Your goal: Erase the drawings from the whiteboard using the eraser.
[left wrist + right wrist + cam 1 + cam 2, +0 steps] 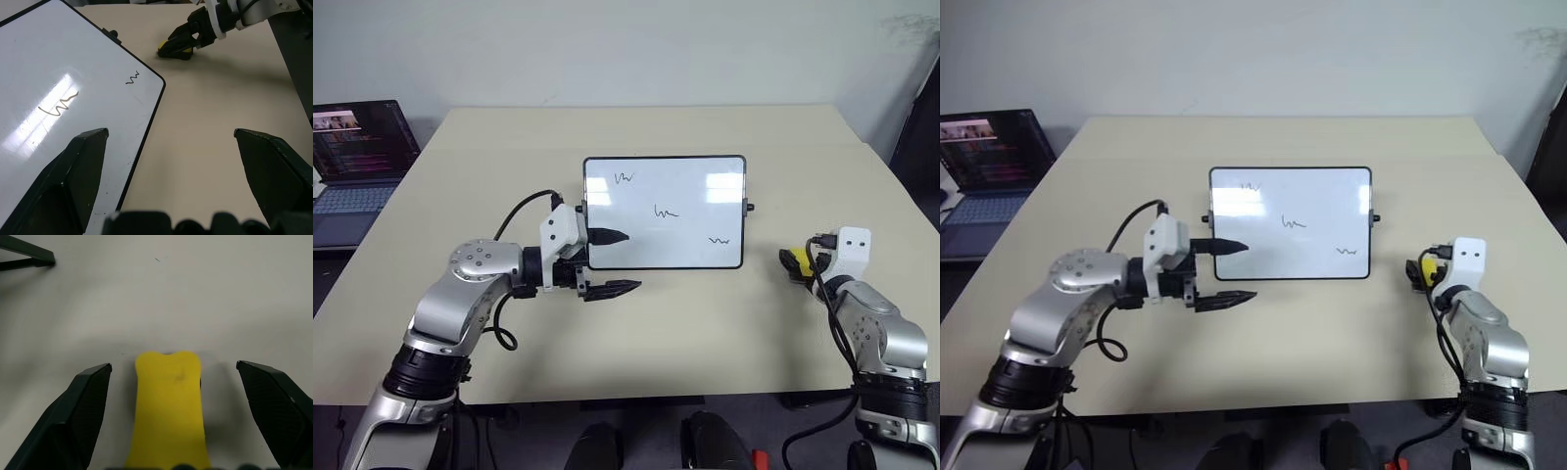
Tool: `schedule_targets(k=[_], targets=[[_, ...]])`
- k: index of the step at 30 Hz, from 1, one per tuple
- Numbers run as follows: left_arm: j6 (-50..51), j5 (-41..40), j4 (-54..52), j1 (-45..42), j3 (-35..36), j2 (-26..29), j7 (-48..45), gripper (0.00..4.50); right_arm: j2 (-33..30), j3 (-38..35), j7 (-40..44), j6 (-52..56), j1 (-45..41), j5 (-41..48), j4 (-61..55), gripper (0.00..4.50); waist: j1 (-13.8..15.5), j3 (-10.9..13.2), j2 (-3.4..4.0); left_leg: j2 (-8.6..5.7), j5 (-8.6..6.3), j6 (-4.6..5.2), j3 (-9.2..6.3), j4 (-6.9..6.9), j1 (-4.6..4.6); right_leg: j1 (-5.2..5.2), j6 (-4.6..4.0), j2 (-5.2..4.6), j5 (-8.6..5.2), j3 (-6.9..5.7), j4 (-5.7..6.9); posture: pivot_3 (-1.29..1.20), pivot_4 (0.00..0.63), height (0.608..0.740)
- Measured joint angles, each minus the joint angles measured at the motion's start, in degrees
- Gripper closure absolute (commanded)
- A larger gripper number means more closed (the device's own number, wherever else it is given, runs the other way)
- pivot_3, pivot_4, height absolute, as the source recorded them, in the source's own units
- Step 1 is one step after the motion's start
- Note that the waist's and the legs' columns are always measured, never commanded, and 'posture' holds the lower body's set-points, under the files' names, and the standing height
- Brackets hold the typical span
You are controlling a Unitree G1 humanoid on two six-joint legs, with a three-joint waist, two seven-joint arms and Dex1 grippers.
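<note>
Three dark squiggly drawings [665,211] — diagonal across glossy whiteboard [685,186].

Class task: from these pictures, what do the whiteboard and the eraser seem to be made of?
Rectangular white board with thin black frame: looks like a smooth, glossy coated panel, since window glare mirrors on it; the frame is probably plastic.
Small yellow eraser block: matte and softly rounded, likely foam or moulded plastic.

Bare table [705,313] lies between whiteboard [666,211] and eraser [796,264]; a laptop [357,166] stands far left.
</note>
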Motion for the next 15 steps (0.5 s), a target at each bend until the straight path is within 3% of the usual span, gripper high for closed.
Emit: schedule_targets(k=[2,5,12,15], targets=[[0.0,0.0,0.0,0.0,0.0,0.0,0.1,0.0,-0.1,-0.1,0.0,-0.6,-0.7,0.0,1.2,0.05,0.0,0.0,0.0,0.0,0.0,0.0,-0.01,0.0,0.0,0.0,0.0,0.0,0.0,0.0,0.0,0.0,0.15,0.74],[0.0,0.0,0.0,0.2,0.0,0.2,0.4,0.0,-0.2,-0.5,0.1,-1.3,-1.5,0.0,2.8,0.67,0.0,0.0,0.0,0.0,0.0,0.0,-0.01,0.0,0.0,0.0,0.0,0.0,0.0,0.0,0.0,0.0,0.15,0.74],[0.0,0.0,0.0,0.7,0.1,0.8,0.5,0.0,-0.5,-0.9,0.5,-1.3,-1.6,0.0,3.5,3.21,0.0,0.0,0.0,0.0,0.0,0.0,-0.01,0.0,0.0,0.0,0.0,-0.01,0.0,0.0,0.0,0.0,0.15,0.74],[0.0,0.0,-0.1,0.7,0.1,0.9,0.6,0.0,-0.5,-1.0,0.5,-1.3,-1.6,0.0,3.5,3.34,0.0,0.0,0.0,0.0,0.0,0.0,0.0,0.0,0.0,0.0,0.0,-0.01,0.0,0.0,0.0,0.0,0.15,0.74]])
